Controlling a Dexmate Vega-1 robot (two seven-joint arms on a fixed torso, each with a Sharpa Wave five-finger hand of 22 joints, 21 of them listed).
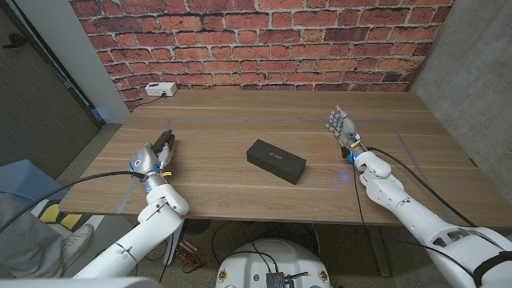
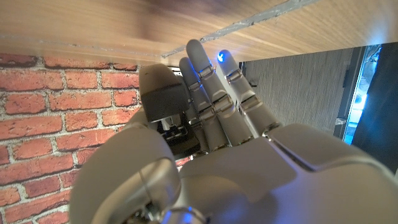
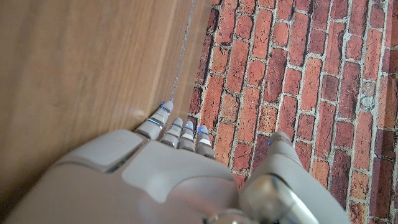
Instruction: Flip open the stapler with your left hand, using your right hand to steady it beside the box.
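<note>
Both hands sit one toward each side of the wooden table. Left hand holds the stapler; the left wrist view shows its fingers straight and close together, thumb alongside. Right hand stands upright with fingers spread, holding nothing. Between them, well apart from each and slightly nearer the right hand, lies a black box, a flat rectangular case set at a slant; faint print on its lid is too small to read. Beyond the left hand, by the brick wall, sits a white socket block.
</note>
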